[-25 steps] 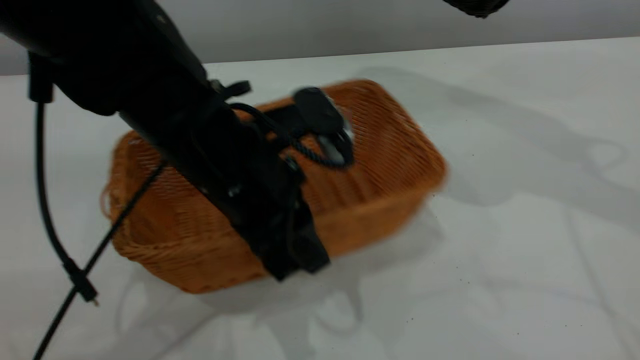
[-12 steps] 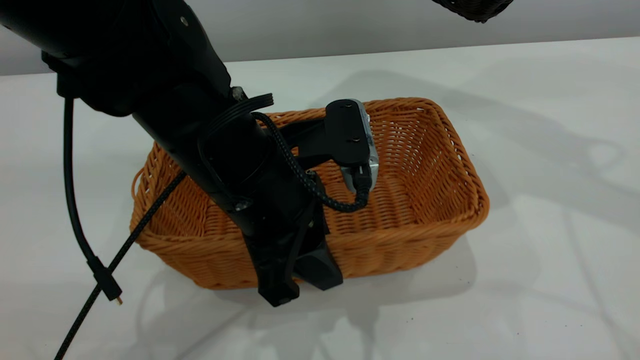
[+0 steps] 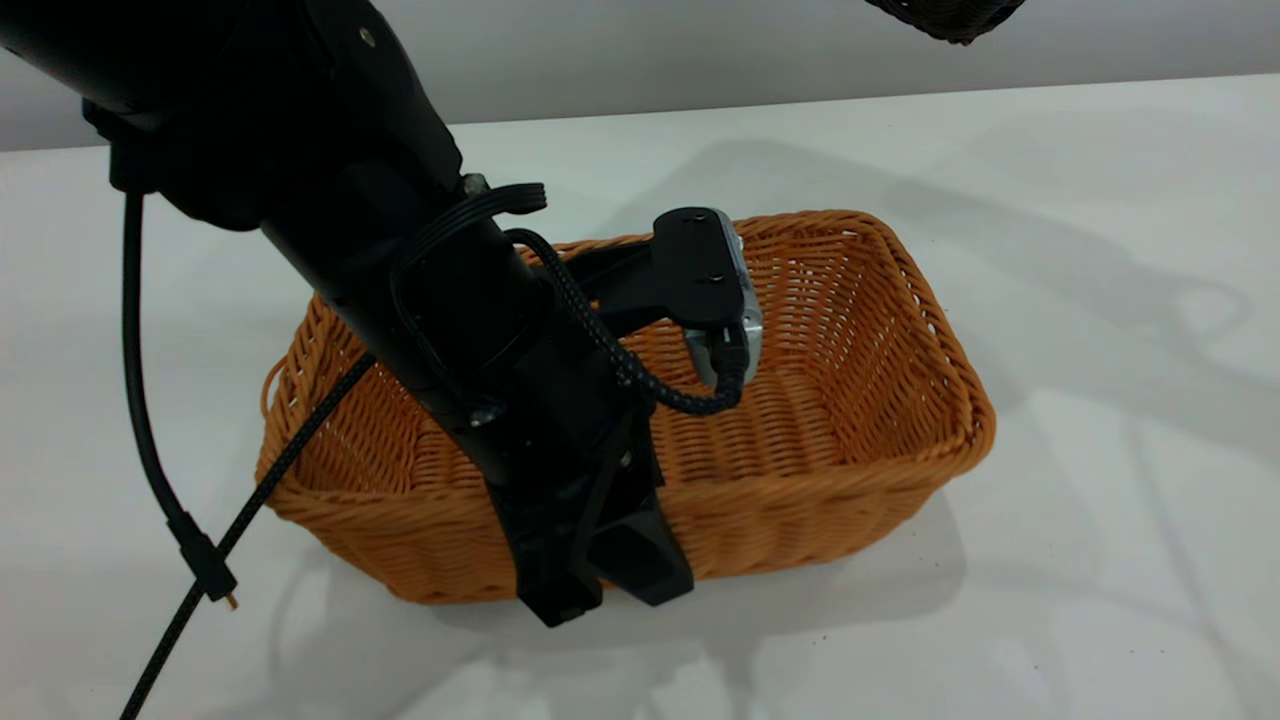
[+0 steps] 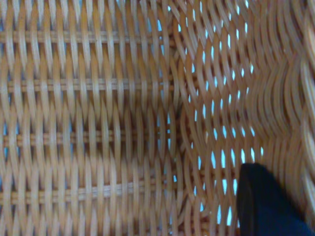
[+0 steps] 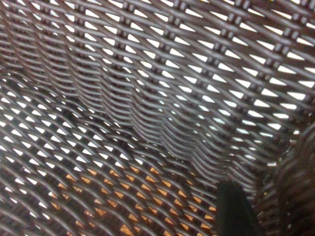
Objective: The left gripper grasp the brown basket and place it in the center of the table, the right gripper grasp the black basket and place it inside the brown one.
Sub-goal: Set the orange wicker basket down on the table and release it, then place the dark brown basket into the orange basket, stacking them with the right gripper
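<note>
The brown wicker basket rests on the white table near its middle. My left gripper straddles the basket's near long wall and is shut on it. In the left wrist view one black finger lies against the inner weave of the brown basket. The black basket hangs in the air at the top right, only its lowest corner in view. In the right wrist view the black basket's weave fills the picture. My right gripper is shut on its wall, with one finger inside. Orange shows through the mesh.
A black cable hangs from the left arm to the table at the left of the brown basket. Bare table lies to the right of and in front of the basket.
The left gripper has carried the brown basket to the right. It was blurred with motion a second ago and is nearly still now. The black basket has stayed aloft.
</note>
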{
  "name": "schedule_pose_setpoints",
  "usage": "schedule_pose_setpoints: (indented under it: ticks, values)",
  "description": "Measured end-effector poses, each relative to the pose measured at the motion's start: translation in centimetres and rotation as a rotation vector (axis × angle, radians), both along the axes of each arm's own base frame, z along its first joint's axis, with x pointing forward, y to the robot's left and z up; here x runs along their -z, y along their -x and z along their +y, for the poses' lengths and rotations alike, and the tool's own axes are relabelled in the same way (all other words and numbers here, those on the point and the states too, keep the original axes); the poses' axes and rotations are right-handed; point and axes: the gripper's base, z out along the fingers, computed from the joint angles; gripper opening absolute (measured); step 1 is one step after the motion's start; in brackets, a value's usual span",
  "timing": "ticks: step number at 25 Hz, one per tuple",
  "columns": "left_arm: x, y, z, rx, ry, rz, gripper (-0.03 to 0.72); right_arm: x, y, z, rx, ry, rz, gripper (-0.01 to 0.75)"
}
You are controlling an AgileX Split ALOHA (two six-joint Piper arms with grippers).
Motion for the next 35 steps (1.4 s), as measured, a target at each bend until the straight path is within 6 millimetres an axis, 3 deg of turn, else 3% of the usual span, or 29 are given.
schedule_pose_setpoints:
  ticks: [6, 11, 16, 24, 30, 35]
  values:
    - [-0.2, 0.1, 0.0, -0.019, -0.001, 0.018, 0.407, 0.0, 0.1, 0.0, -0.014, 0.003, 0.002, 0.299]
    - [-2.7, -0.2, -0.2, -0.113, 0.049, 0.0, 0.583, 0.0, 0.1, 0.0, -0.018, 0.005, 0.001, 0.299]
    - [-7.0, 0.6, -0.2, -0.077, 0.137, -0.026, 0.611, 0.0, 0.2, 0.1, -0.033, 0.005, 0.002, 0.299]
    - [-16.9, 4.1, 0.0, -0.041, 0.361, -0.16, 0.615, -0.4, 0.3, 1.0, -0.193, 0.009, 0.023, 0.299]
    - [-25.3, 6.4, 2.9, -0.175, 0.585, -0.43, 0.615, -1.4, -0.3, 2.9, -0.334, -0.018, 0.053, 0.299]
    - [-30.3, 8.3, 5.8, -0.298, 0.753, -0.608, 0.615, -0.6, 0.6, 6.1, -0.572, 0.053, 0.136, 0.299]
